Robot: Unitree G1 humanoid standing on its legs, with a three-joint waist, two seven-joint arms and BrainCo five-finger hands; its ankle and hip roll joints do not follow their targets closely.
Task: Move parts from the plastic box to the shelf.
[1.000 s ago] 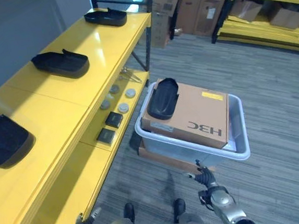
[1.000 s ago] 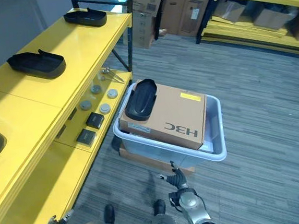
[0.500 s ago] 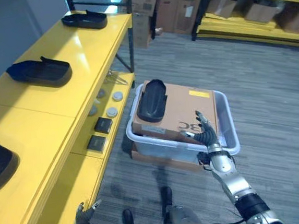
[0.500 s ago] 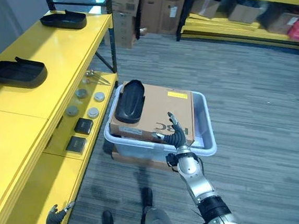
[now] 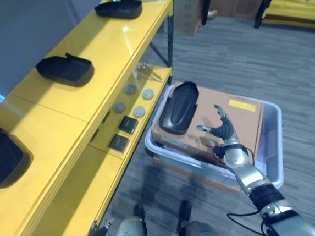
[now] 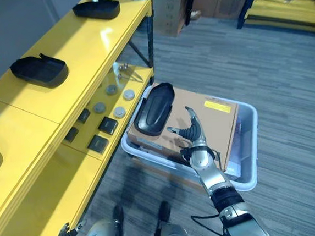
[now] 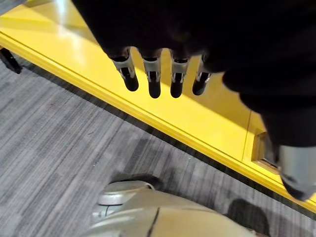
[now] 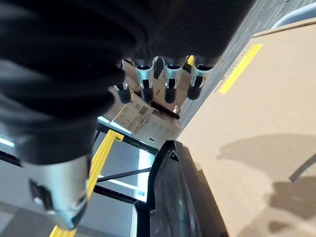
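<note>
Lying beside open right hand [image 5: 223, 132], black part [image 5: 179, 108]

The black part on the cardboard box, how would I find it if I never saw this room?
Look at the clear plastic box on the floor beside the yellow shelf. A brown cardboard box lies in it, and the black part rests on the end of that cardboard nearest the shelf, just beyond the open right hand. Unlike the other black parts, it is not on the shelf.
</note>
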